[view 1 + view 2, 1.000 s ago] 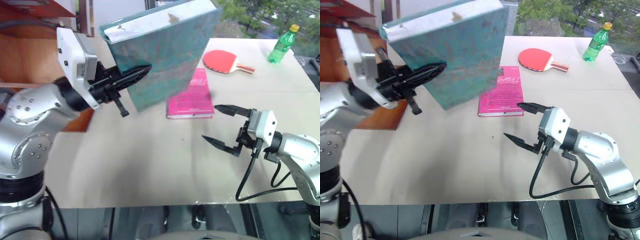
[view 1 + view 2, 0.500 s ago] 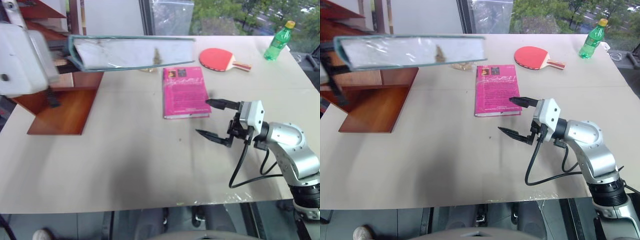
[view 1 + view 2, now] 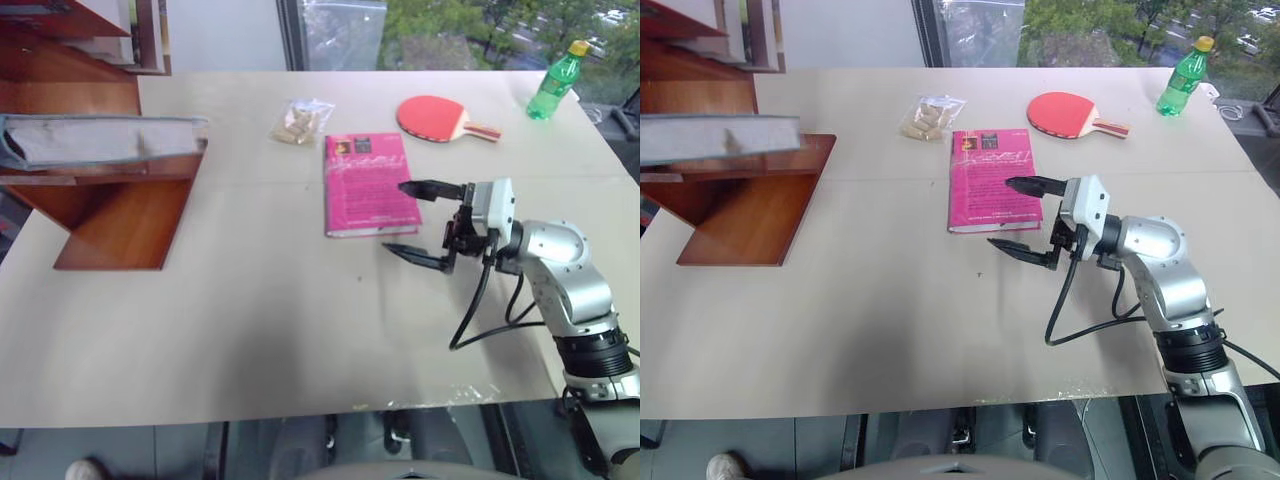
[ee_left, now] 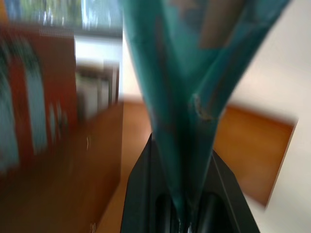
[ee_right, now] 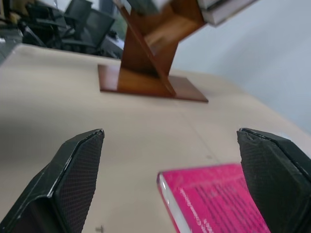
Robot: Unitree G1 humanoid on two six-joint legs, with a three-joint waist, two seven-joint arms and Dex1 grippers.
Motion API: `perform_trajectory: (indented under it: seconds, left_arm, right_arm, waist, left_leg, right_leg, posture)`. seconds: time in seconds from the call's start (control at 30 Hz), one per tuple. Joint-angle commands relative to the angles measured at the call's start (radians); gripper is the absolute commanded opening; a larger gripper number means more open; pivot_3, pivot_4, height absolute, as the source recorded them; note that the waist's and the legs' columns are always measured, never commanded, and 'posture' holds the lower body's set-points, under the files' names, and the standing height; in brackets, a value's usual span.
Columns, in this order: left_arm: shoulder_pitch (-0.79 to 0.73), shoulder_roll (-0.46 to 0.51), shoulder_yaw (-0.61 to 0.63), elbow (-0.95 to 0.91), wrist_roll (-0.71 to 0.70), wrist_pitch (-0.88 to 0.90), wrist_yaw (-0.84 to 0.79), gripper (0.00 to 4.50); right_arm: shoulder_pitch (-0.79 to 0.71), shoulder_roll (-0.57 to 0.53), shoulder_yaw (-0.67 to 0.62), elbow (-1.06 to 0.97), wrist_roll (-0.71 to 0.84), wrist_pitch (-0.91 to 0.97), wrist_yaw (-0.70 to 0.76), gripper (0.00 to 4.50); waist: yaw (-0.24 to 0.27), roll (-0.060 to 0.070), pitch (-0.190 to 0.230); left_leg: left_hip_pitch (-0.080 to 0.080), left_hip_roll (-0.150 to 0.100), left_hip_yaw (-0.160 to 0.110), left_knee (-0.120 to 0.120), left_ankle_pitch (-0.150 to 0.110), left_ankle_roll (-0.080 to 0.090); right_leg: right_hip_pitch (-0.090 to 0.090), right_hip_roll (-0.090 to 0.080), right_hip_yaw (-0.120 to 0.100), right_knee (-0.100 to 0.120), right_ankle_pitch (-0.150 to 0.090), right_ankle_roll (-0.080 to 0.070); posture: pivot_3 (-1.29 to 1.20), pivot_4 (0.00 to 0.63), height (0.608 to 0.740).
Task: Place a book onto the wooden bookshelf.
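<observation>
My right gripper idles near me, jaws wide, empty, just beside the pink book to keep clear. My left gripper is clamped on the book, gripping one edge so the rest can slide in flat. It hangs level, page edges out, over the wooden bookshelf; resting or not, unclear. Beyond: snack bag, paddle, green bottle.

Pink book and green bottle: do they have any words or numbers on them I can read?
Pink book: lines of print and a small dark picture on its cover, too small to read.
Green bottle: no label that can be read.
Red paddle: no writing seen.
So no text reads clearly.
</observation>
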Motion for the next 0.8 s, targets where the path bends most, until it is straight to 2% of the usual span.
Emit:
perform_trajectory:
  seconds: [0.03, 0.23, 0.43, 0.6, 0.8]
  left_arm:
    - [0.033, -0.026, -0.005, 0.074, 0.047, -0.135, 0.071, 0.05]
    - [0.050, -0.019, -0.139, 0.251, 0.047, -0.292, 0.187, 0.05]
    - [-0.019, 0.034, -0.307, 0.441, 0.029, -0.431, 0.309, 0.05]
    - [-0.092, 0.056, -0.419, 0.494, 0.004, -0.432, 0.370, 0.05]
    - [-0.090, 0.053, -0.419, 0.487, -0.003, -0.350, 0.391, 0.05]
  right_arm:
    - [-0.030, 0.002, -0.056, -0.132, 0.093, 0.047, -0.039, 4.49]
    - [-0.047, 0.000, -0.079, -0.254, 0.136, 0.117, -0.125, 4.49]
    - [-0.043, 0.001, -0.088, -0.292, 0.149, 0.145, -0.174, 4.49]
    - [-0.053, 0.016, -0.096, -0.305, 0.166, 0.149, -0.204, 4.49]
    - [-0.059, 0.027, -0.103, -0.316, 0.192, 0.152, -0.219, 4.49]
  waist:
    - [0.000, -0.001, 0.000]
    - [0.000, -0.001, -0.001]
    - [0.002, 0.001, -0.001]
    - [0.006, 0.002, -0.001]
    - [0.005, 0.002, -0.001]
  left_leg:
    - [0.000, 0.001, 0.000, 0.000, 0.000, 0.000]
    - [0.000, 0.001, 0.001, 0.000, 0.000, 0.000]
    - [0.003, 0.000, 0.004, 0.000, 0.000, 0.000]
    - [0.007, 0.000, 0.004, 0.000, 0.002, -0.003]
    - [0.013, 0.003, 0.005, 0.000, 0.005, -0.006]
  right_leg:
    - [0.000, 0.000, 0.000, 0.001, 0.000, 0.000]
    - [-0.001, -0.001, 0.000, 0.001, 0.000, -0.001]
    - [-0.002, -0.002, 0.003, 0.010, 0.000, -0.001]
    - [-0.002, -0.002, 0.002, 0.016, -0.002, 0.001]
    - [0.001, 0.000, 0.004, 0.018, -0.001, 0.000]
  posture:
    - [0.00, 0.150, 0.740]
    - [0.00, 0.150, 0.740]
    - [0.00, 0.150, 0.740]
    - [0.00, 0.150, 0.740]
    - [0.00, 0.150, 0.740]
